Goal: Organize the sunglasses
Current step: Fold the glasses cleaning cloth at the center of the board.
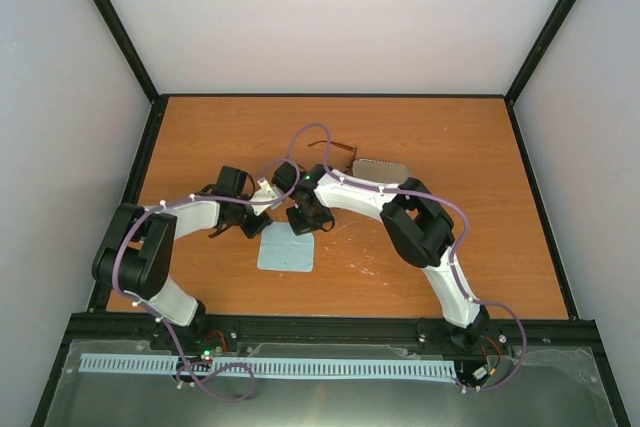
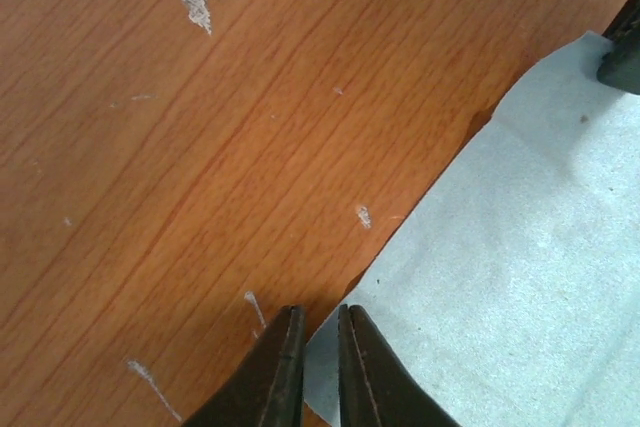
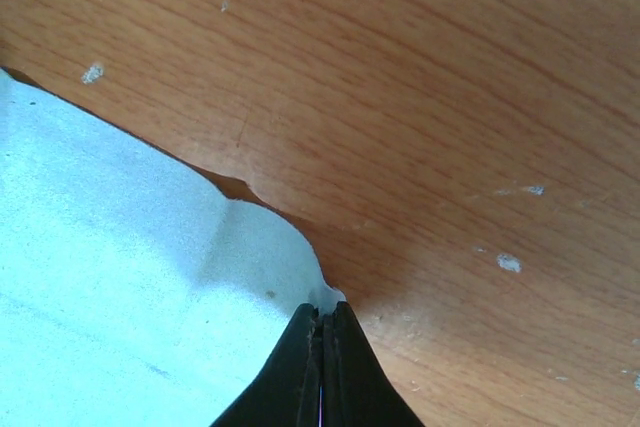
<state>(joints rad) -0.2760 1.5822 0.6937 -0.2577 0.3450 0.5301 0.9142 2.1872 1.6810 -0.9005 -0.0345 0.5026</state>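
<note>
The left fingers [image 2: 275, 372] sit at the left far corner of the light blue cloth [image 2: 500, 277], drawn almost together with that corner in the slit between them. The right fingers [image 3: 352, 372] are pressed closed on the cloth's right far corner, which puckers there. The cloth lies on the desk [image 1: 200, 137]. Beyond the cloth and slightly right lie the sunglasses [image 1: 336, 151], their long axis roughly left-to-right; which way they face is too small to tell. The right arm [image 1: 360, 194] stretches between them and the cloth. Just right of the sunglasses is an oblong case [image 1: 385, 168], partly under that arm.
</note>
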